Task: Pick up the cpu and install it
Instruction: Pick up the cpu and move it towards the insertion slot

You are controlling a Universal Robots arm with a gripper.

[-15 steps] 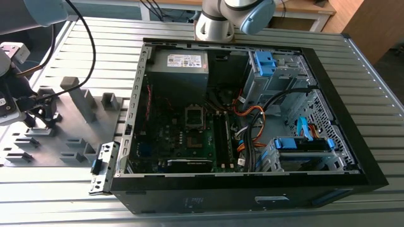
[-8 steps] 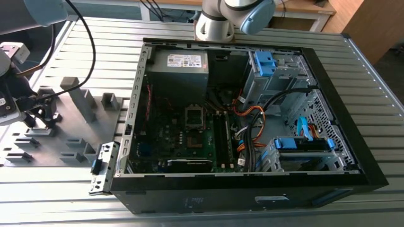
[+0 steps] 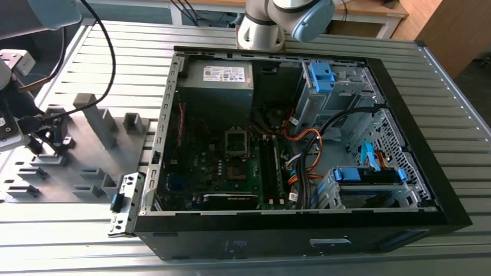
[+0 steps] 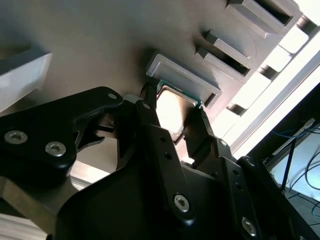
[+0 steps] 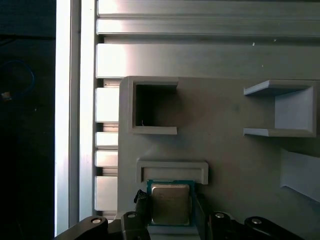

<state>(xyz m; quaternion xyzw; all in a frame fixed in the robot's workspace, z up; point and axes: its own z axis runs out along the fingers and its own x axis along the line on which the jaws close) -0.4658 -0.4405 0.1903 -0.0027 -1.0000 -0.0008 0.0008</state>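
Note:
The cpu (image 5: 170, 204), a small square chip with a silver-grey top and a green rim, lies on the grey fixture tray (image 5: 225, 145) beside a low U-shaped stop. In both wrist views my gripper (image 5: 170, 210) has one black finger (image 4: 150, 117) against each of two opposite sides of the cpu (image 4: 172, 107), shut on it. In the exterior view the gripper (image 3: 45, 144) hangs over the tray (image 3: 100, 172) at the exterior view's left, and the cpu is hidden under it.
The open computer case (image 3: 307, 144) lies to the exterior view's right of the tray, with the green motherboard and its square socket (image 3: 236, 144) inside. Orange and black cables and blue drive bays fill the case's right half. Upright grey blocks (image 3: 96, 118) stand on the tray.

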